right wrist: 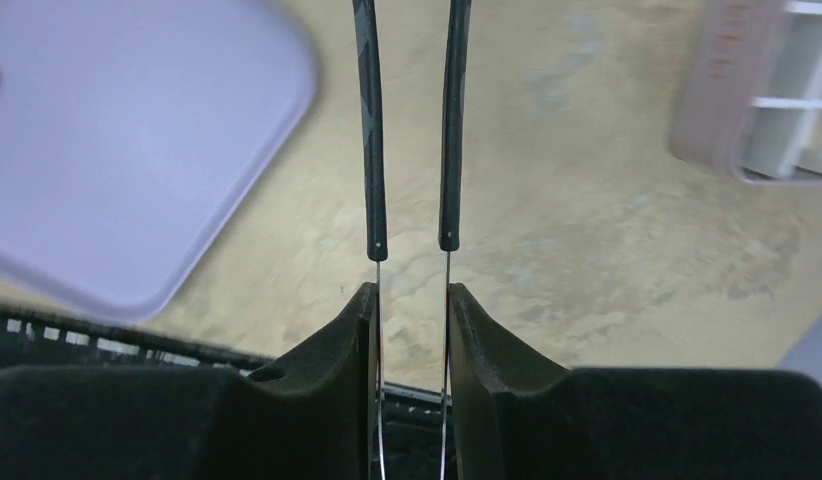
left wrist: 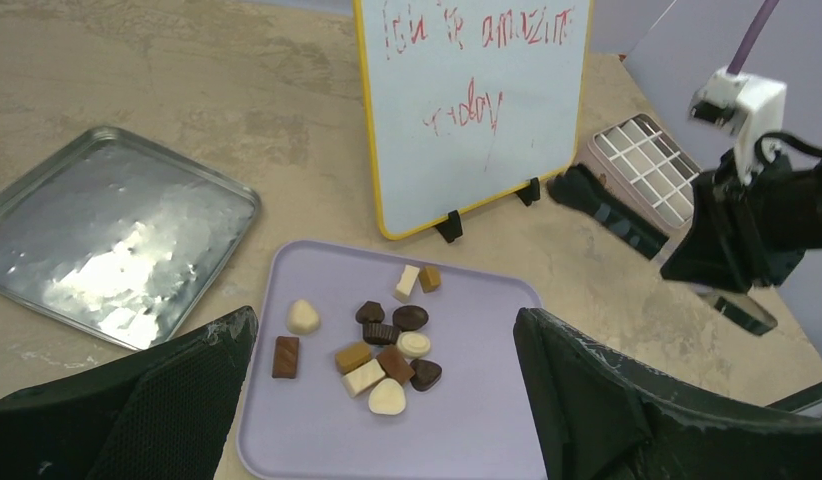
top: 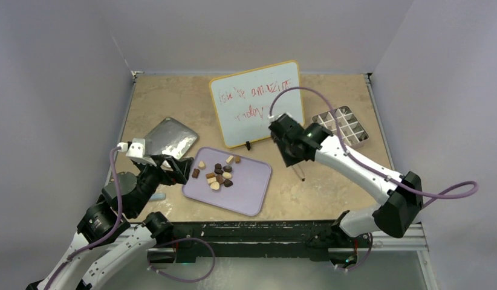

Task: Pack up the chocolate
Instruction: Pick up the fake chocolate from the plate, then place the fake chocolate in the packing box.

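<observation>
Black left pincer gapes over chocolate; right pincer clasps tweezers.

Your right pincer sits at the bottom of the view, its two black fingers pressed against a pair of tweezers. The prongs run parallel and slightly apart, up past the top edge. They hang over bare tan worktop, between a lavender tray's rounded corner on your left and a pale pink gridded box at the upper right.
</observation>
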{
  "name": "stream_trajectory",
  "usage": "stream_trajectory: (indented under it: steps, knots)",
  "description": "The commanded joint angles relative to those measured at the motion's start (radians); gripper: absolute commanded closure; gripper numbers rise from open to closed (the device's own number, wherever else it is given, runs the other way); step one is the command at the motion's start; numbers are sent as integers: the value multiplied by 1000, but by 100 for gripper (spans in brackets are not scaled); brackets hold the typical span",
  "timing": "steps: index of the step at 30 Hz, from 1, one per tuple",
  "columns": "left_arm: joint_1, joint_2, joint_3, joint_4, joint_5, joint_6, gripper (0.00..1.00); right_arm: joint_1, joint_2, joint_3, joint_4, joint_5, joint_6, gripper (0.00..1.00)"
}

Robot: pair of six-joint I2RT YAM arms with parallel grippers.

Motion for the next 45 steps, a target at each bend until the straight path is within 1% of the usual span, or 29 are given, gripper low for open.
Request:
stream_trajectory:
  steps: [1, 4, 10, 14, 16, 20, 24, 31, 36, 40, 45]
  knots:
    - [-1, -1, 4, 27, 15, -6, 0, -144, -23, 95, -75, 137, 52, 80]
    - [-1, 2, 5, 27, 23, -3, 0, -275, -4, 104, -92, 171, 43, 80]
    - [0, 1, 4, 30, 36, -3, 0, -530, 2, 79, -38, 149, 5, 80]
    - [-1, -1, 1, 33, 37, -3, 0, -643, 34, 95, -54, 183, 28, 80]
    - [-1, 2, 0, 35, 37, -1, 0, -680, 32, 76, -26, 152, 24, 78]
    - [0, 17, 3, 32, 41, -1, 0, -731, 31, 39, 17, 111, 24, 78]
    - [-1, 16, 2, 32, 46, -1, 0, -777, 28, -11, 77, 31, 15, 77]
    - [-1, 14, 3, 33, 37, 1, 0, -800, 46, -41, 105, 44, 10, 76]
    - [0, 11, 3, 31, 33, -1, 0, -810, 42, -58, 124, 37, 4, 70]
    - [1, 13, 3, 30, 31, -3, 0, -811, 38, -67, 121, 33, 9, 68]
    - [0, 16, 3, 29, 28, -3, 0, -812, 22, -45, 95, 47, 5, 63]
